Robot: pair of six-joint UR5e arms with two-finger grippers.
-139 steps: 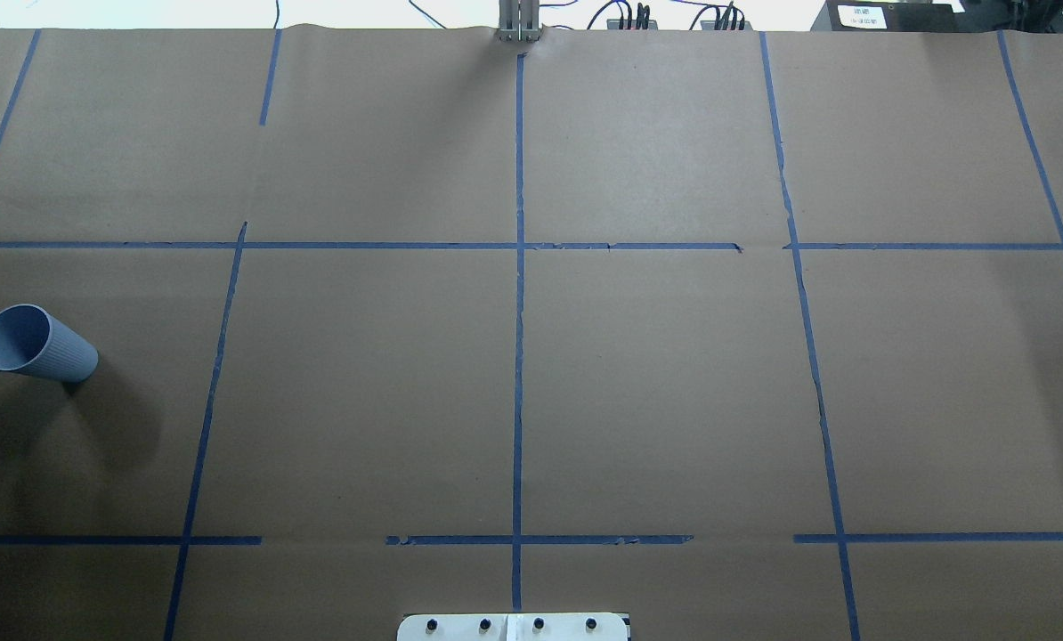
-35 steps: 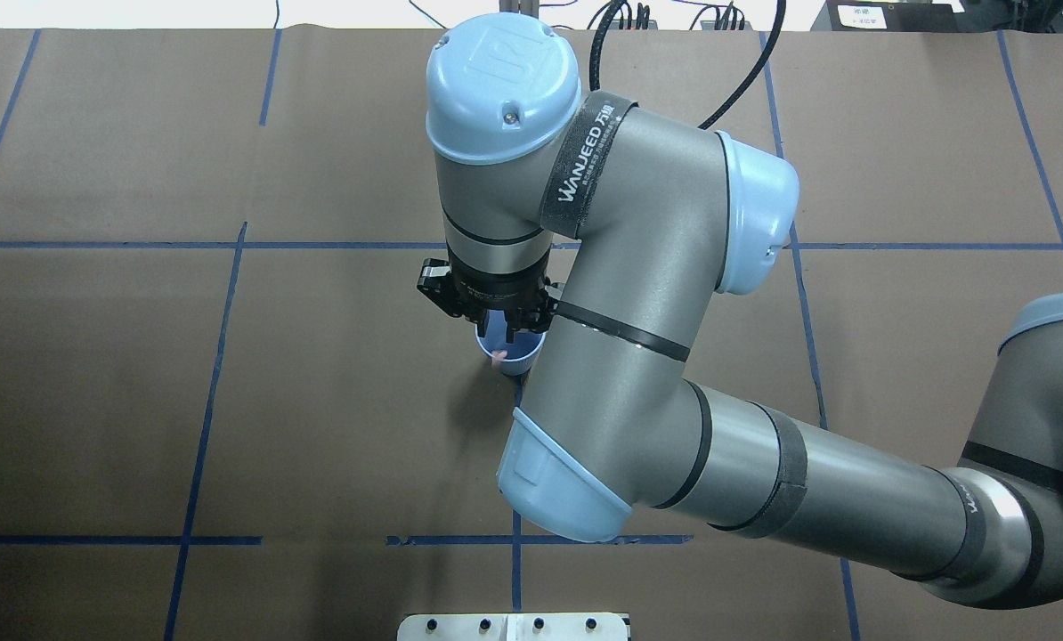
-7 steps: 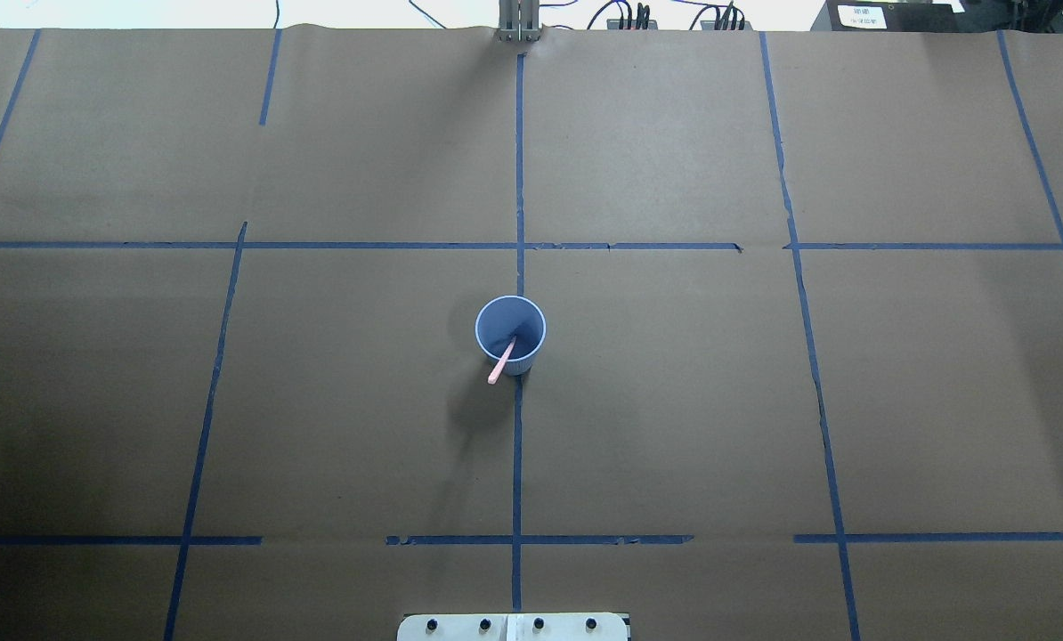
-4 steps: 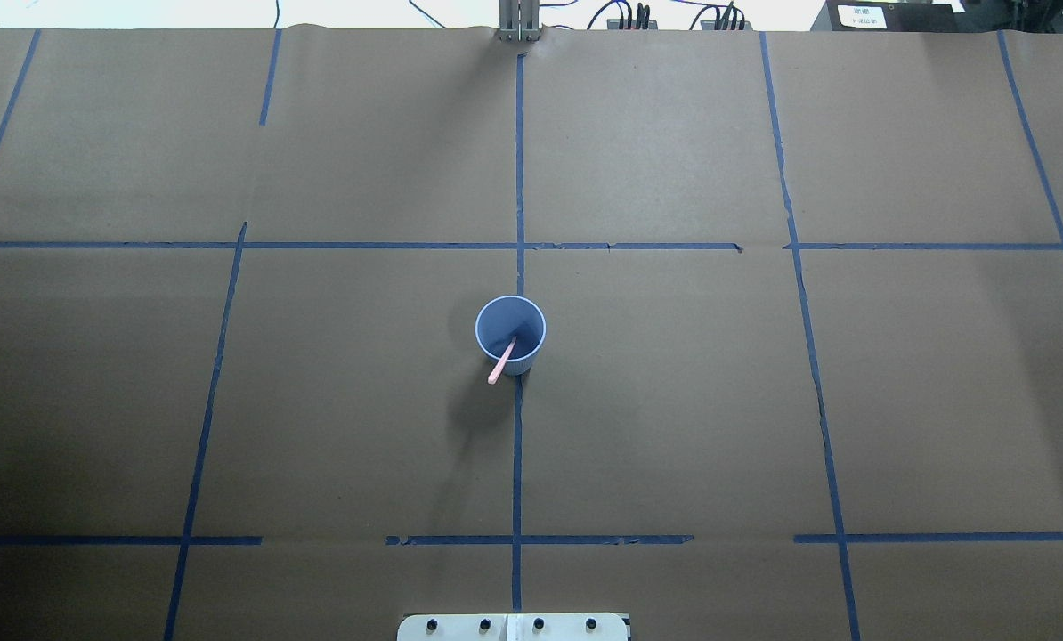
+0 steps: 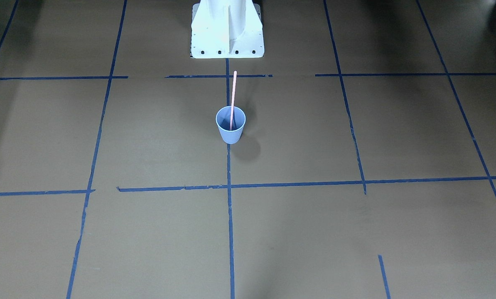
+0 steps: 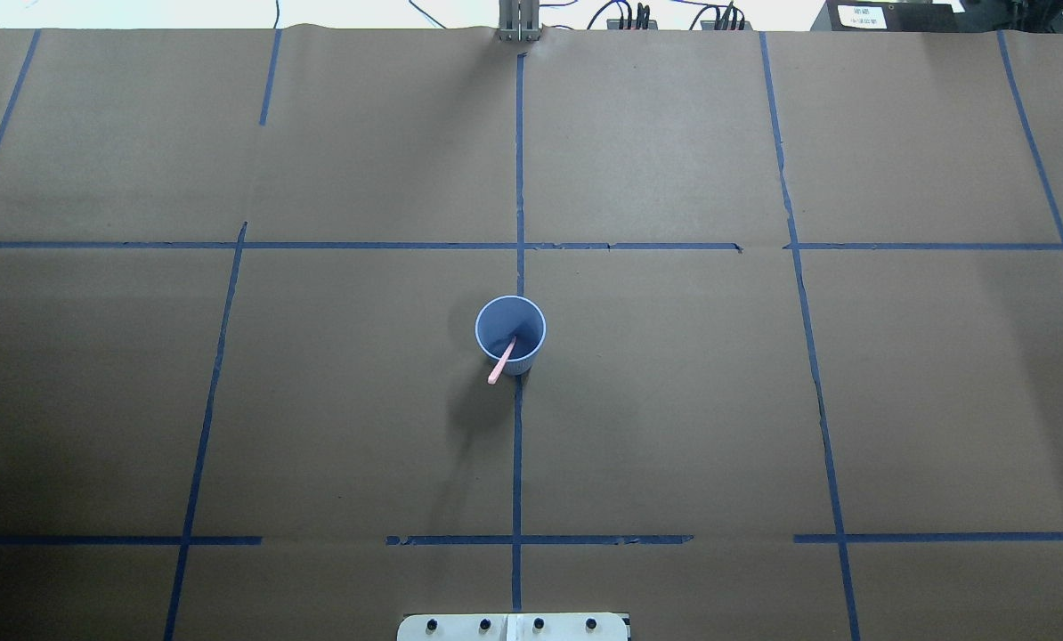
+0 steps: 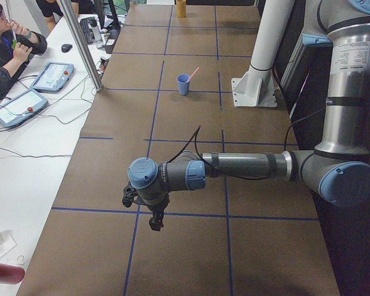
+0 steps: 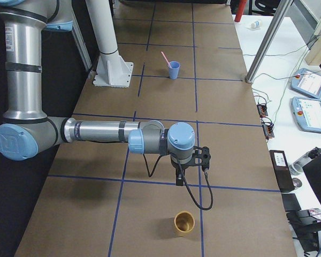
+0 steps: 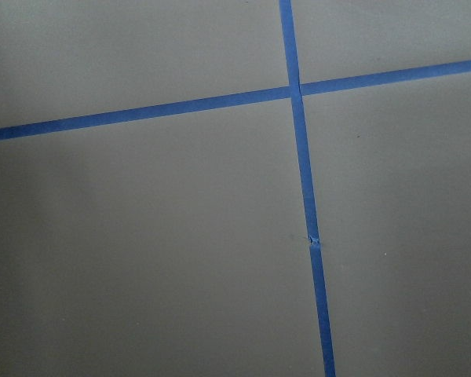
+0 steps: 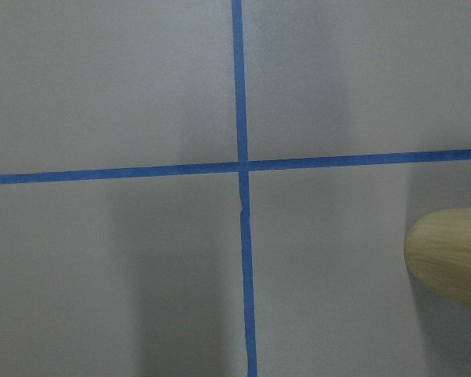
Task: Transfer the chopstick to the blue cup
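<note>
The blue cup (image 6: 511,322) stands upright at the table's middle on the centre tape line; it also shows in the front view (image 5: 230,129). The pink chopstick (image 6: 500,363) stands in it, leaning over the rim toward the robot's base (image 5: 233,93). My left gripper (image 7: 153,219) hangs over bare table far from the cup, at the table's left end. My right gripper (image 8: 179,179) hangs over the right end. Both show only in the side views, so I cannot tell if they are open or shut.
A tan wooden cup (image 8: 184,223) stands near the right gripper and shows in the right wrist view (image 10: 447,259). The white robot base (image 5: 227,29) stands behind the blue cup. Operators' desk with teach pendants (image 7: 24,105) runs along the far side.
Nothing has moved in the last second. Since 4.9 s ago the right arm has left the cup and the overhead view; the chopstick stays in the cup.
</note>
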